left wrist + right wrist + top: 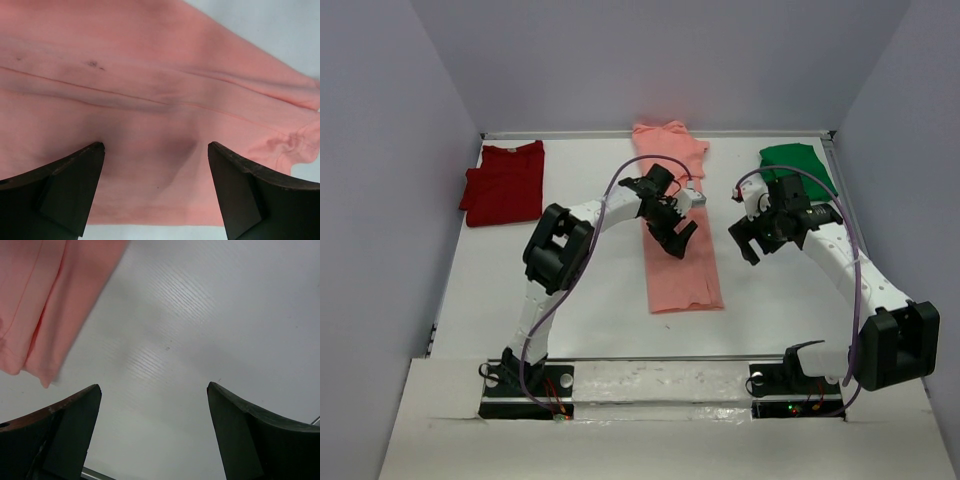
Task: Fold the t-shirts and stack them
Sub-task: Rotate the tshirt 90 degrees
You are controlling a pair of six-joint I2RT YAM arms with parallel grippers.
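Note:
The salmon-pink t-shirt (682, 275) lies as a long narrow strip down the middle of the white table (600, 280), sleeves tucked in. My left gripper (680, 240) hovers open over its middle; in the left wrist view the pink cloth (150, 75) fills the frame between the spread fingers of that gripper (155, 145), which hold nothing. My right gripper (748, 243) stands open over bare table just right of the strip, and the right wrist view shows it (154, 386) empty, with the pink shirt's edge (40, 305) at upper left. The dark red t-shirt (505, 182) lies folded at the back left. The bright green one (798, 165) lies at the back right, partly behind the right arm.
Grey walls close the table in at the back and on both sides. A metal rail (660, 360) crosses the near edge between the arm bases. Bare white surface lies between the red and the pink shirt.

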